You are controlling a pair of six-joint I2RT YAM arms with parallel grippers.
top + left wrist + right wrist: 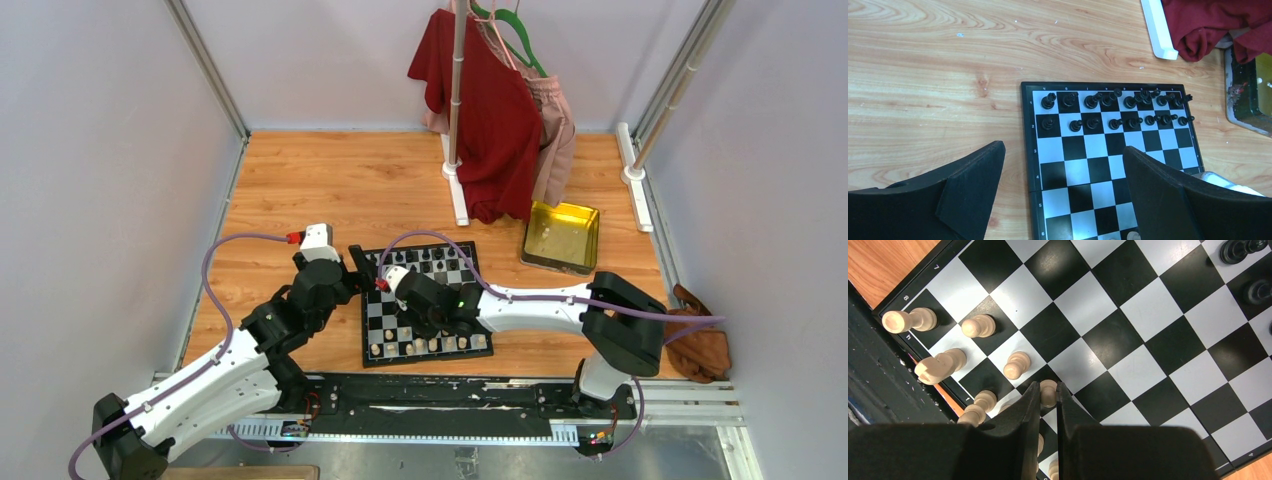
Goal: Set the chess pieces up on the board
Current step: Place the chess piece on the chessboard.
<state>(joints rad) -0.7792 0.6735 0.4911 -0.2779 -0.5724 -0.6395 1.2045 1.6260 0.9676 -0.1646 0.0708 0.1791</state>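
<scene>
Fingers of right arm [1015, 432] clamp one cream pawn [1048, 392]; left fingers [973, 185] stand apart

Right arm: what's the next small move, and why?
Probably ease down and open. The right jaws pinch a cream pawn in line with the neighbouring pawns standing in that row of the board. Whether its base touches the square, I cannot tell.
</scene>
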